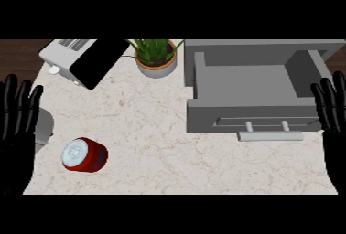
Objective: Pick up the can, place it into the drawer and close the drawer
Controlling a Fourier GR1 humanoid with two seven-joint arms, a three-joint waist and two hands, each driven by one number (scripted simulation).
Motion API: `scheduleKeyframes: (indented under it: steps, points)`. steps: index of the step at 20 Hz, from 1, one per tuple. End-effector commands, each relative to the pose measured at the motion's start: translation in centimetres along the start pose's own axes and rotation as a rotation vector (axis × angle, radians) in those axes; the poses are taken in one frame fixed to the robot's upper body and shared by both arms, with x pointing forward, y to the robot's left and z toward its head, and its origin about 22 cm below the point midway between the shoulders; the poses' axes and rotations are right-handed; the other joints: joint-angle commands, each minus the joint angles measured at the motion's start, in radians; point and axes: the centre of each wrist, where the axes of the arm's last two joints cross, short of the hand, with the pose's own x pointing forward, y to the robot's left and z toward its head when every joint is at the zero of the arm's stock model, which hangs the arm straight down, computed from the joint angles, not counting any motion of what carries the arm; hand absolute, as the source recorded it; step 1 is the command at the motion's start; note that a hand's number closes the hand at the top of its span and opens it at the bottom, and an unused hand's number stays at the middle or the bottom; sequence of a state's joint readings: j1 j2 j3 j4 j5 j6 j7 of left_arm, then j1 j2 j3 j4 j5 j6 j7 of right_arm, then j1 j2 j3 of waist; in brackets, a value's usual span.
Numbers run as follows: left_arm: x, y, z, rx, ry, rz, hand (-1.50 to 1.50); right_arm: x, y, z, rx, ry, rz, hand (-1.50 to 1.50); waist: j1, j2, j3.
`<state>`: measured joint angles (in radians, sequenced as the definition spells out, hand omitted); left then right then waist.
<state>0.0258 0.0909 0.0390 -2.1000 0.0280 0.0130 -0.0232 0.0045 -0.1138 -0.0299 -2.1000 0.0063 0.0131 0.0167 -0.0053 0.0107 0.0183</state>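
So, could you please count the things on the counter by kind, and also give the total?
Can: 1, red, standing upright
Drawer: 1, grey, open
Potted plant: 1
Toaster: 1
Grey object: 1, partly behind the left hand
Total: 5

The left hand and the right hand rest open at the view's edges, holding nothing.

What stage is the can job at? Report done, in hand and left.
Done: only that the drawer stands open, nothing in it. In hand: nothing; the left hand and right hand rest open at the view's edges, fingers up. Left: everything. The can stands on the counter near the left hand, to be picked up, placed in the drawer, and the drawer closed.
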Motion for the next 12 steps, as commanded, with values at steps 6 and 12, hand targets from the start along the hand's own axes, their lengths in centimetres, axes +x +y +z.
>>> scheduleKeyframes:
  steps: [6,12]
  points:
    - [1.4,-2.6,0.2,-0.74,-0.117,0.415,-1.5,0.0,0.8,-0.3,0.008,-0.042,-0.029,-1.5,-0.016,-0.012,-0.024]
    - [0.8,6.7,3.0,-0.857,0.272,0.227,-1.5,-1.8,-0.6,2.2,-0.085,0.306,-0.012,-1.5,0.023,-0.014,-0.019]
